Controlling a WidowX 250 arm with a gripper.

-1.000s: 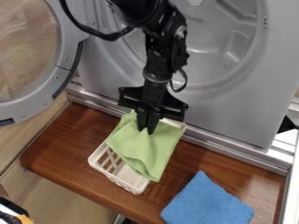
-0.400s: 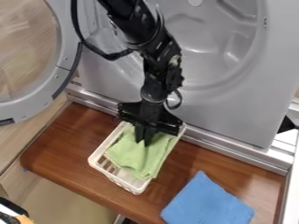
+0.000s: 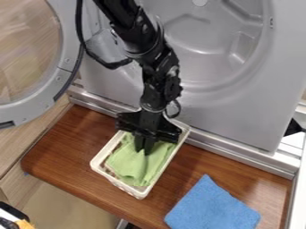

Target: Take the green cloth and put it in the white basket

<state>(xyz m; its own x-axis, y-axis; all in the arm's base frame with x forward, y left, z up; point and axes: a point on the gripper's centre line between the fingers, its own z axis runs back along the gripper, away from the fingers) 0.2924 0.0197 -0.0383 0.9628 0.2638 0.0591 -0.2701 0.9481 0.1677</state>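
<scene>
The black gripper (image 3: 143,150) points down into the white basket from its upper end, shut on the green cloth. Bunched up inside the basket walls, the green cloth (image 3: 135,166) covers most of the basket's floor. The white basket (image 3: 98,160) sits at a slant on the brown wooden board, its rim around the cloth. Part of the basket's upper end is behind the gripper.
A blue cloth (image 3: 210,206) lies on the wooden board (image 3: 62,152) at the lower right. Behind the board stands a grey machine front (image 3: 239,112) with a metal ledge (image 3: 239,159). An open round door (image 3: 71,44) is at the upper left.
The gripper has come down and slightly left with the green cloth. The cloth, earlier draped over the basket's right side, now lies lower and within its rim.
</scene>
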